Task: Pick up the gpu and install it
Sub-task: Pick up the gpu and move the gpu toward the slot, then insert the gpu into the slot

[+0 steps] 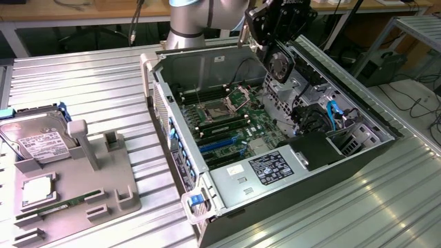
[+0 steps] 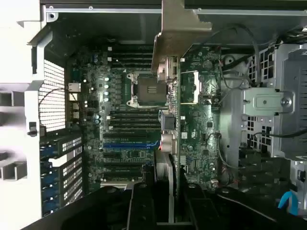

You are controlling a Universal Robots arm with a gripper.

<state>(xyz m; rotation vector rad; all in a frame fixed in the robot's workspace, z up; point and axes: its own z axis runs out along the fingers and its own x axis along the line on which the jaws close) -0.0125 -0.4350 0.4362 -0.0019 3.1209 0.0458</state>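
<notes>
My gripper [image 1: 277,32] is shut on the gpu [image 1: 280,59], a dark card with a round fan. It hangs upright over the back of the open computer case [image 1: 227,181]. The card's pale metal bracket strip [image 1: 242,31] points toward the case's rear wall. In the wrist view the gpu [image 2: 171,120] appears edge-on above the motherboard [image 2: 120,105], its bracket [image 2: 178,33] at the far end, and my gripper [image 2: 170,194] clamps it between dark fingers [image 2: 139,206]. The card floats above the board, touching no slot. Blue and black expansion slots [image 1: 222,143] lie below and toward the case front.
A grey parts tray [image 1: 103,181] on the exterior view's left holds a silver hard drive [image 1: 38,139], a square processor [image 1: 38,188] and a green memory stick [image 1: 65,203]. Inside the case are a CPU socket [image 1: 219,111], a drive cage [image 1: 303,88] and blue cables [image 1: 334,116].
</notes>
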